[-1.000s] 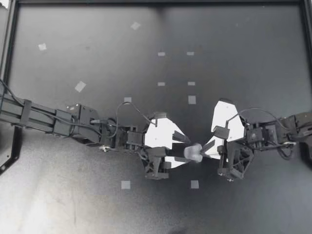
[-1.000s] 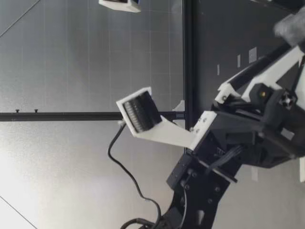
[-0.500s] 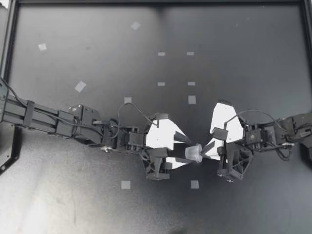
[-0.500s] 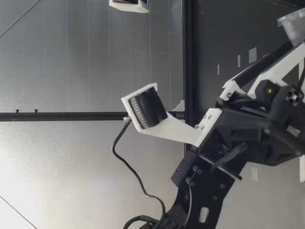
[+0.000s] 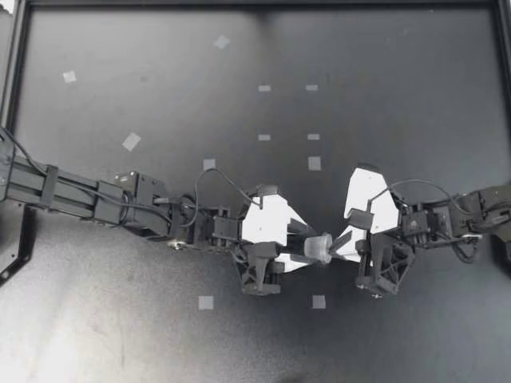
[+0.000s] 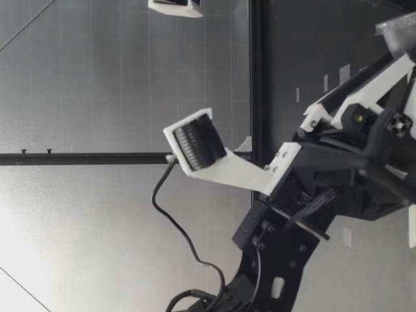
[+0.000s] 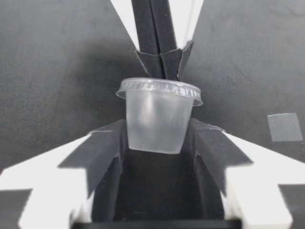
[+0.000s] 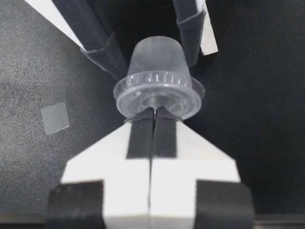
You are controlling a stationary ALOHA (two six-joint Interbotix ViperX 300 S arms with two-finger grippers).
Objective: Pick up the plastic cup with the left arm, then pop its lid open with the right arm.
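Black matte table (image 5: pixel 383 64), marked with small tape squares (image 5: pixel 314 163), lies under me. Over its middle my left gripper (image 5: pixel 310 246) faces my right gripper (image 5: pixel 335 245) tip to tip. The left one is still closing around the cup (image 5: pixel 318 248), one finger on each side of its clear plastic body. The cup is on its side, mouth toward my right arm. The right one has its fingers pressed flat together, with their tips at the rim of the lid (image 8: pixel 158 90). Whether they nip that edge or only touch it I cannot tell. As I judge it, gripping the cup is still under way. The lid sits on the cup's mouth all round with no gap showing, so the work on the lid itself is not yet done.
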